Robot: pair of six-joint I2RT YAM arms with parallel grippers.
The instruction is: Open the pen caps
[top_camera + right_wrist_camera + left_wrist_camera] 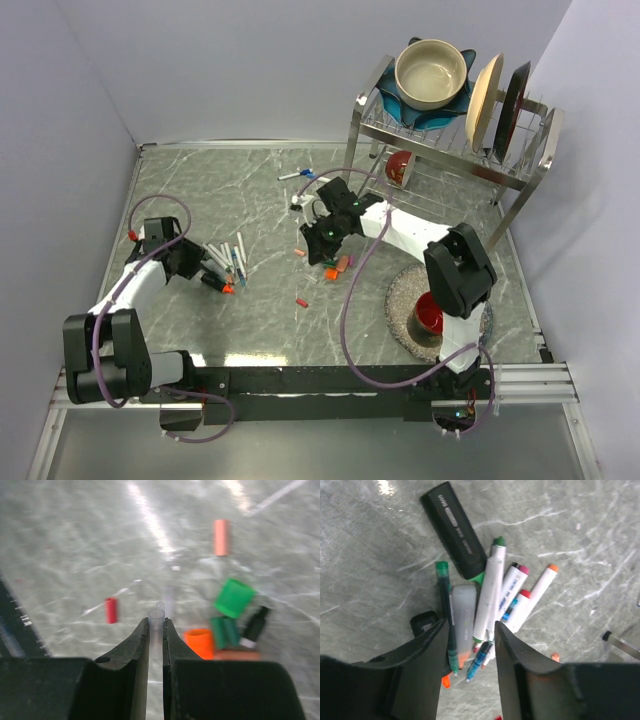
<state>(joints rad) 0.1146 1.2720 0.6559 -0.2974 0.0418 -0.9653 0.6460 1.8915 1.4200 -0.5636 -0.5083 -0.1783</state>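
A pile of markers (492,597) lies on the grey marbled table, with a black highlighter (454,529) beside it. My left gripper (470,625) hangs open just above the pile's near end and holds nothing; it shows at the table's left (185,262). My right gripper (156,622) is shut on a clear pen cap (156,616), above mid-table (322,240). Loose pen caps lie below it: red (111,610), pink (220,537), green (233,598), orange (200,642) and black (255,625). The overhead view shows this cluster of caps (340,265).
A steel dish rack (450,130) at the back right carries a bowl (431,72) and plates, with a red cup (399,167) under it. A round mat (403,290) with a red bowl (428,318) lies by the right arm's base. A lone marker (297,175) lies farther back.
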